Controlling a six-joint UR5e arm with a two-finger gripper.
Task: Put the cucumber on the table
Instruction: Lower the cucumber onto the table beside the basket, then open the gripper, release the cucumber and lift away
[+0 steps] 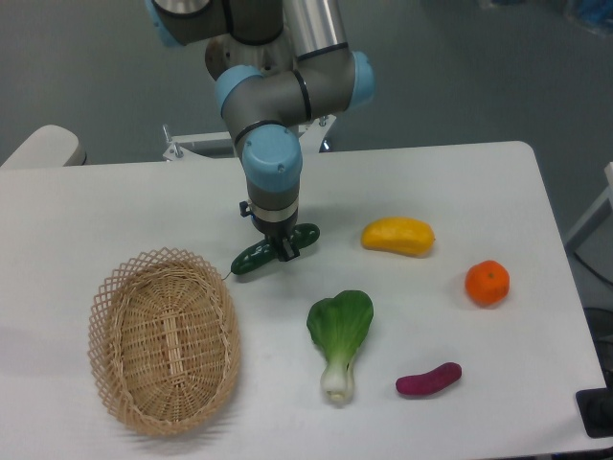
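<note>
1 tool [284,251] grips the cucumber [259,256] at mid-length, low over the bench [460,182] just beside the wicker basket [163,340]. Placement looks nearly complete; next comes releasing, then lifting straight up.

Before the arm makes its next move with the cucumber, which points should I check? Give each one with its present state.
1. Gripper is over the cucumber's middle: ok.
2. Cucumber rests on the table: cannot tell, it looks low.
3. Fingers closed on it: cannot tell.
4. Cucumber is outside the wicker basket: ok.
5. Yellow fruit and bok choy lie apart from the cucumber: ok.
</note>
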